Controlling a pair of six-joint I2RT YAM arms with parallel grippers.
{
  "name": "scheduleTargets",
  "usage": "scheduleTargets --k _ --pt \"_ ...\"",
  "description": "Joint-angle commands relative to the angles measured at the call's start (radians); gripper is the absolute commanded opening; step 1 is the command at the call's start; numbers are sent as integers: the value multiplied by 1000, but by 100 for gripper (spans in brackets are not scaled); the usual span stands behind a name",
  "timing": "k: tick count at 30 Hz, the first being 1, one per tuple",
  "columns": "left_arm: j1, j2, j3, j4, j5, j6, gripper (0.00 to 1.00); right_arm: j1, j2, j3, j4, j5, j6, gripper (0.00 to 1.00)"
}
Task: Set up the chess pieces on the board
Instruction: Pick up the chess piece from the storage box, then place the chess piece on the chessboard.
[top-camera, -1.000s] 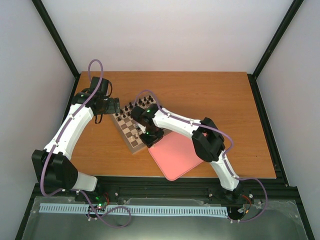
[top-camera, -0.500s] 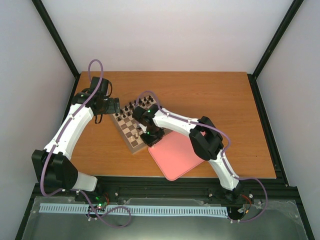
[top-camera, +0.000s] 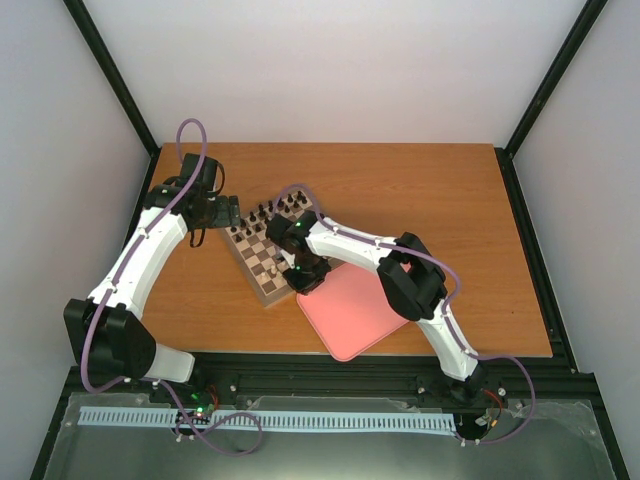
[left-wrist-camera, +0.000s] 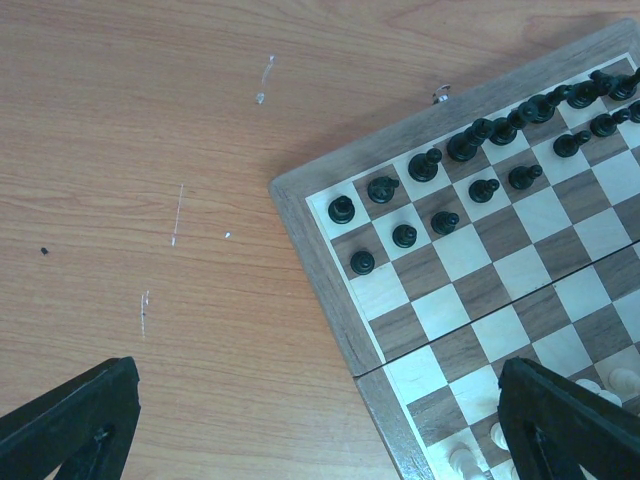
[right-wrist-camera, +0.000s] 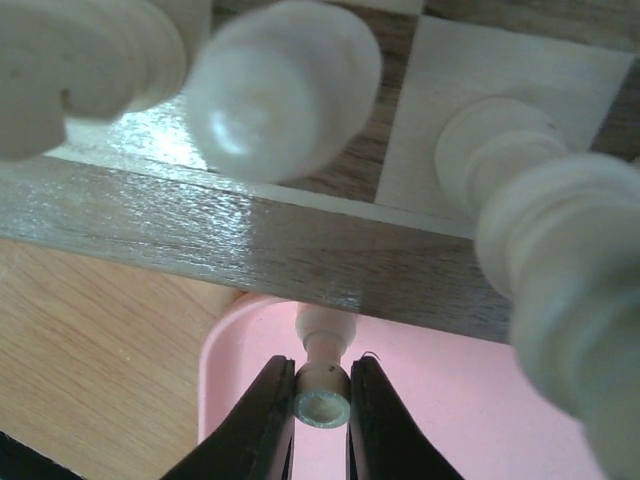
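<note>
The board (top-camera: 262, 252) lies tilted on the table, black pieces (top-camera: 275, 210) on its far rows. In the left wrist view the board (left-wrist-camera: 480, 270) shows black pieces (left-wrist-camera: 440, 190) at top and a few cream chess pieces (left-wrist-camera: 465, 462) at the bottom edge. My right gripper (right-wrist-camera: 322, 405) is shut on a small cream piece (right-wrist-camera: 322, 398), held base toward the camera over the pink tray, just off the board's near border (right-wrist-camera: 300, 250). Large blurred cream pieces (right-wrist-camera: 285, 90) stand on the board close ahead. My left gripper (top-camera: 222, 212) hovers by the board's far left corner, open and empty.
The pink tray (top-camera: 350, 310) lies against the board's near right side; it also shows in the right wrist view (right-wrist-camera: 450, 400). Bare wooden table (left-wrist-camera: 150, 200) extends left of the board. Black frame posts stand at the table's back corners.
My right gripper has moved down slightly at the board's near edge. The left arm has not moved.
</note>
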Motion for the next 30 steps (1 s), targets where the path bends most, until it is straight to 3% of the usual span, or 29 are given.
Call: scheduleTargets --k 1,13,23,30 --pt "6 7 18 8 -4 9 100 -2 -3 15 -20 30 1 10" --pt "6 3 19 6 5 5 100 13 -73 177 -123 -7 3 9" --pt "6 7 18 9 12 2 100 68 42 433 -184 -45 -19 10" --pt "6 0 17 8 3 -2 100 93 85 463 -181 -67 -24 10"
